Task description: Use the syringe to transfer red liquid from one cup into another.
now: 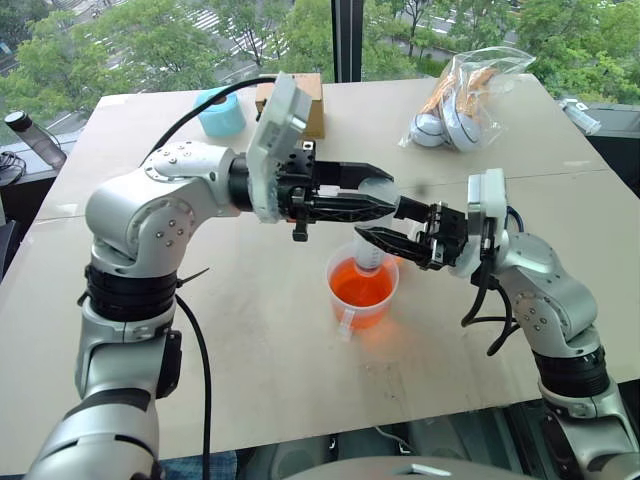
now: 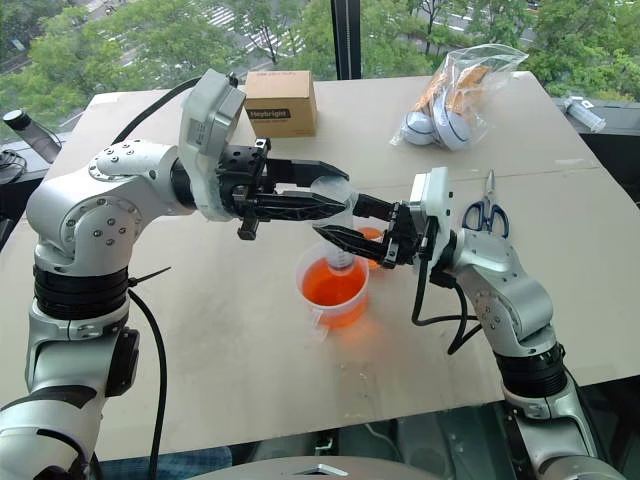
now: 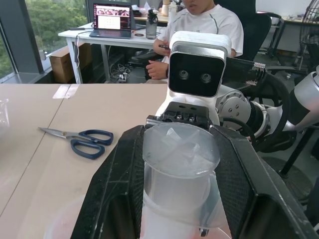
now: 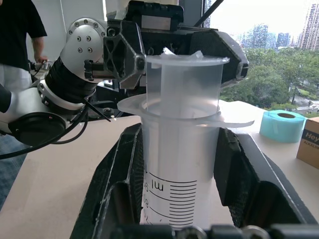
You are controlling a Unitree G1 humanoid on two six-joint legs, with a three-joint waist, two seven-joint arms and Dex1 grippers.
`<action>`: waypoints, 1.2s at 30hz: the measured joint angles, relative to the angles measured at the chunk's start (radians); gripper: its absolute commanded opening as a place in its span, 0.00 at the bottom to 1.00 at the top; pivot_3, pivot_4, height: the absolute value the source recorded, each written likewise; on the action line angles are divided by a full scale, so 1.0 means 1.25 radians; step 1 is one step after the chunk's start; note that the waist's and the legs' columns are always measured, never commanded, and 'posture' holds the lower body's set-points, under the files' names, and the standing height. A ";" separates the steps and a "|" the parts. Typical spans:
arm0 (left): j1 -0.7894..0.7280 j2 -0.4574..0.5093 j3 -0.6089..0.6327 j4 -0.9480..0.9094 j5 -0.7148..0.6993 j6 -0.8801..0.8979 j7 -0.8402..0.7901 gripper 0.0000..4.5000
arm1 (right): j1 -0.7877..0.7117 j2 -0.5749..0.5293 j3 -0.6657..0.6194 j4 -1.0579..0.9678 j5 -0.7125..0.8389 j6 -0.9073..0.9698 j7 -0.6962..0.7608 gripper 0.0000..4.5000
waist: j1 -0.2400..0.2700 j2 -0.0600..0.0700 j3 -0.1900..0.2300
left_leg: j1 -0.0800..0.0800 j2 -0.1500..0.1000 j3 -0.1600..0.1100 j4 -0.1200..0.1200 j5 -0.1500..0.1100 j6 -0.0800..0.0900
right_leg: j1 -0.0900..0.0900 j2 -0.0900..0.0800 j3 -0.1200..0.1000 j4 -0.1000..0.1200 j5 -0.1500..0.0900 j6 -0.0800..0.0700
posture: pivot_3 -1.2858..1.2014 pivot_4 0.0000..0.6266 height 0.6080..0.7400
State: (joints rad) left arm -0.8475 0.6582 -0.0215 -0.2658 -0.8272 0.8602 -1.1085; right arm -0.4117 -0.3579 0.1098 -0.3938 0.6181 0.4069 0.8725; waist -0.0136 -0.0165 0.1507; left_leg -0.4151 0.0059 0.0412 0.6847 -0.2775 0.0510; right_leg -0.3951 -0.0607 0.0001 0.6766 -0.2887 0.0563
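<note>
A: Where the two black pincers meet above the wide translucent plastic cup with the loop handle point(image 1: 361, 292), how much of the large clear plastic syringe with black graduation marks point(image 4: 180, 164) can you make out?

B: Little from the head views. The fingers cover most of its barrel; its lower end reaches down into the cup, and the narrow tip is hard to pick out there. The right wrist view shows the barrel, its flange and the white plunger top standing upright.

A: And the smaller clear plastic cup?

B: An orange patch shows just behind the right pincer in the right eye view, but I cannot tell what it belongs to.

A: What else lies on the light wooden table point(image 1: 250, 360)?

B: Blue-handled scissors point(image 2: 486, 214) beside the right arm, a clear plastic bag of balls point(image 2: 455, 95) at the far side, a brown cardboard box point(image 2: 281, 104) and a teal roll of tape point(image 1: 220, 112). A person in a white shirt point(image 3: 202, 25) sits at a desk beyond.

A: The pincers?

B: The left pincer point(image 1: 385, 206) is pressed onto the plunger top, the right pincer point(image 1: 368, 238) pinches the barrel below the flange.

A: And the translucent orange-red liquid point(image 1: 360, 288)?

B: It sits in the handled cup, directly under the syringe.
</note>
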 measured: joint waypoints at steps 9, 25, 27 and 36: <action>-0.013 0.000 -0.001 0.000 0.000 0.006 0.004 0.31 | 0.009 0.000 0.008 0.009 -0.013 -0.018 0.001 0.34 | 0.000 0.000 0.000 | 0.000 0.000 0.000 0.000 0.000 0.000 | 0.000 0.000 0.000 0.000 0.000 0.000 | 0.52 0.24 1.00; -0.038 -0.008 0.016 0.000 -0.035 0.057 0.049 0.31 | 0.009 0.003 0.009 0.019 -0.016 -0.020 0.000 0.34 | 0.000 0.000 0.000 | 0.000 0.000 0.000 0.000 0.000 0.000 | 0.000 0.000 0.000 0.000 0.000 0.000 | 0.52 0.24 1.00; -0.038 -0.008 0.018 0.000 -0.038 0.057 0.050 0.31 | 0.009 0.004 0.009 0.019 -0.018 -0.019 0.000 0.34 | 0.000 0.000 0.000 | 0.000 0.000 0.000 0.000 0.000 0.000 | 0.000 0.000 0.000 0.000 0.000 0.000 | 0.52 0.24 1.00; -0.038 -0.009 0.024 0.002 -0.041 0.057 0.051 0.54 | 0.008 0.008 0.010 0.019 -0.021 -0.015 0.000 0.34 | 0.000 0.000 0.000 | 0.000 0.000 0.000 0.000 0.000 0.000 | 0.000 0.000 0.000 0.000 0.000 0.000 | 0.52 0.24 1.00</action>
State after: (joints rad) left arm -0.8951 0.6470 0.0081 -0.2631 -0.8787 0.9318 -1.0446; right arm -0.4011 -0.3482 0.1217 -0.3694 0.5913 0.3885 0.8724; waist -0.0136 -0.0165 0.1507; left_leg -0.4150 0.0059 0.0409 0.6850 -0.2775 0.0509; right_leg -0.3949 -0.0607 -0.0001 0.6767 -0.2887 0.0563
